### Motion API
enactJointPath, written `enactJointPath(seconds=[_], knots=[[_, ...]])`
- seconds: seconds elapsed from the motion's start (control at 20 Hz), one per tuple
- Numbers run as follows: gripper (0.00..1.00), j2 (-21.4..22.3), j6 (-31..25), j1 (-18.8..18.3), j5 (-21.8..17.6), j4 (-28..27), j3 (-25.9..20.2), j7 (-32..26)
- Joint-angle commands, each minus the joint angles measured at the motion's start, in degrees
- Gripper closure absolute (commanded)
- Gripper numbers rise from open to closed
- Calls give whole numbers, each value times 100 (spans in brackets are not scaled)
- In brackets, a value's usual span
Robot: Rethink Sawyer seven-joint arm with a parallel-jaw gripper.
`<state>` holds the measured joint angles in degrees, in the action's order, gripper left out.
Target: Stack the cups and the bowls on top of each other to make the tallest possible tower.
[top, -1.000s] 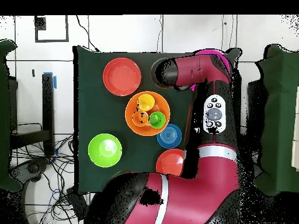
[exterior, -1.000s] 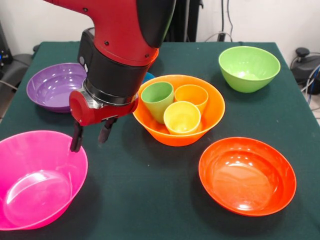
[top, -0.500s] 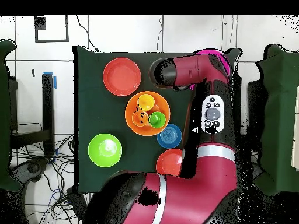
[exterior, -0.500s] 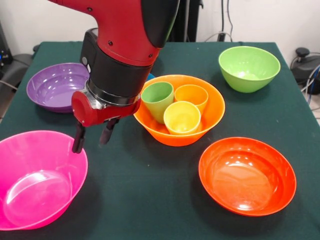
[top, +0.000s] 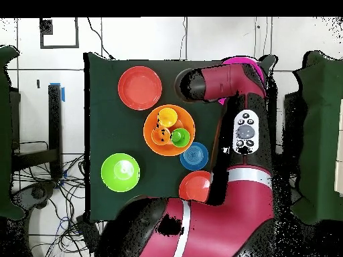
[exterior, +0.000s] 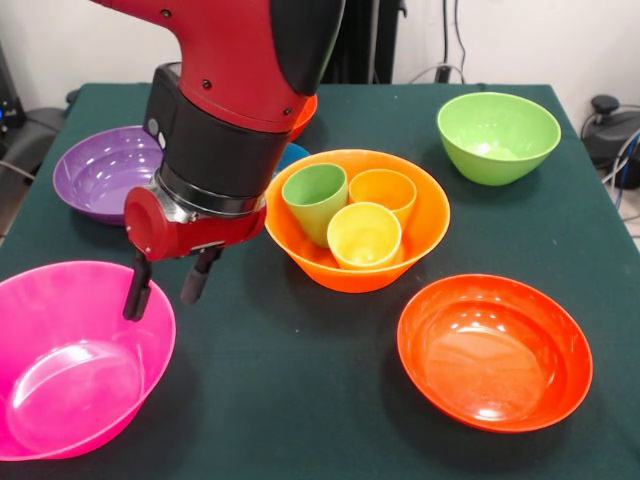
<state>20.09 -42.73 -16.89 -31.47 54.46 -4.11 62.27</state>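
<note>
Three cups — green (exterior: pixel 315 198), yellow (exterior: pixel 364 236), orange (exterior: pixel 383 192) — are seen standing mouth-up, side by side, inside the large light orange bowl (exterior: pixel 420 235) at the desk's (exterior: pixel 300 400) centre; no tower has been built yet beyond that. The other bowls are spread apart on the desk: pink bowl (exterior: pixel 75 355) at the near left in the front view, purple bowl (exterior: pixel 105 172) behind it, lime green bowl (exterior: pixel 497 135) far right, a red-orange bowl (exterior: pixel 493 350) near right. A blue bowl (top: pixel 194 155) and a second red-orange bowl (top: pixel 196 185) are shown in the overhead view, largely hidden by the arm from the front.

The claw (exterior: pixel 162 290) is held open and empty, w/ one finger (exterior: pixel 135 292) over the pink bowl's far rim and the other outside it, so the rim appears to be straddled; actual contact can't be told.

Risks, as judged:
- Thin glossy rim pinched at one edge only: bowl could be tipped or slip out when lifted, esp. given its size.
- If descent is off, the rim could be pushed down and the bowl flipped or skidded toward the desk edge.
- The pink bowl approx. matches the base in size and the cups sit loose inside; if it is set on top, a wobbly seat or knocked cups could result.
</note>
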Motion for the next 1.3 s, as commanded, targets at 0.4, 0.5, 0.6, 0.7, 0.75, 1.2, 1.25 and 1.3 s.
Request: enactJointPath(seconds=[0.4, 0.5, 0.6, 0.7, 0.75, 1.2, 1.25, 1.3], knots=[[0, -341, 186, 186, -97, 327, -93, 406], [0, -349, 197, 196, -96, 324, -75, 424], [0, -361, 166, 211, -93, 313, -54, 437], [0, -368, 185, 217, -87, 330, -43, 457], [0, -374, 191, 219, -82, 334, -44, 452], [0, -386, 187, 220, 2, 452, -43, 460], [0, -380, 152, 217, 25, 462, -47, 451], [0, -381, 122, 218, 43, 470, -51, 442]])
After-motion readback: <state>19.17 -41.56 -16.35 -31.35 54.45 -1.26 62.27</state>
